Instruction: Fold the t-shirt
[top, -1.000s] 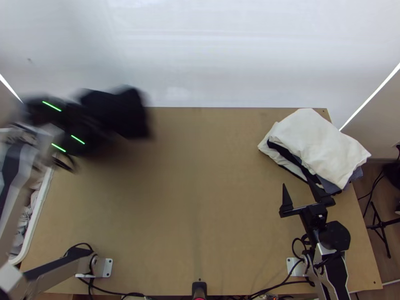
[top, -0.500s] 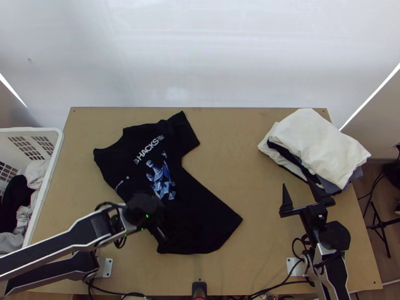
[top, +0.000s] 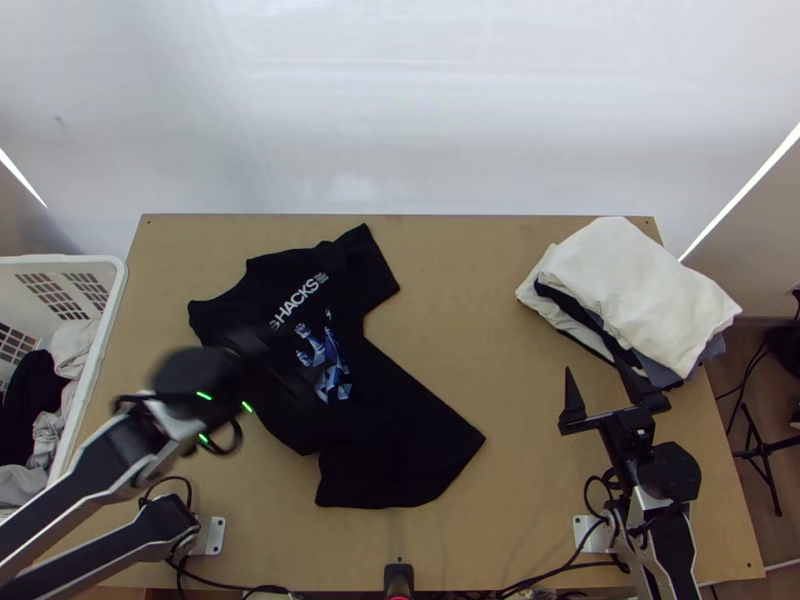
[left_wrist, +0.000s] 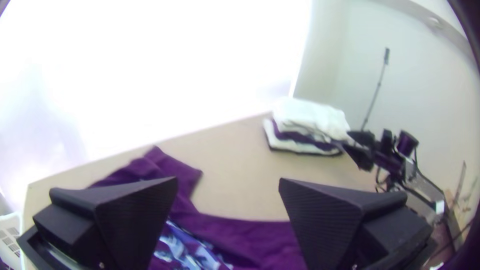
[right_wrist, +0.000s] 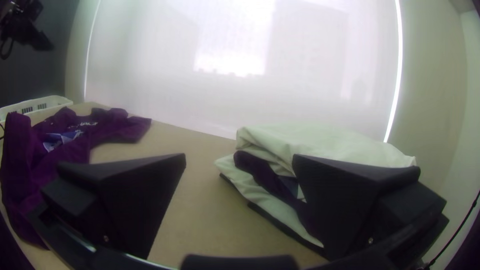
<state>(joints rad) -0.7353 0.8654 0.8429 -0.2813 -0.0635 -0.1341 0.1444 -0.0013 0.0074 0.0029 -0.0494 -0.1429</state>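
Starting at the left, we are seeing a white plastic laundry basket (top: 113, 310) with loose clothes lying inside, so we are probably having more garments to do after this one. Beside it, our left gripper (left_wrist: 228, 180) is hovering over the shirt with its fingers standing wide apart and holding nothing. The black short-sleeved t-shirt with white lettering and a blue print (top: 400, 420) is lying on the light wooden table (top: 480, 330), left of the middle, printed side up and set at a slant. We are finding it mostly spread, with its hem side reaching towards the near edge and some creases around the print; we are making out no finished fold, so we are judging the folding itself to be barely begun, with the sides, sleeves and length all remaining. Farther right, our right gripper (right_wrist: 239, 156) is resting wide and unloaded, just beside a stack of folded white, black and grey clothes (top: 635, 290), where we are guessing the shirt will be going once it is folded.
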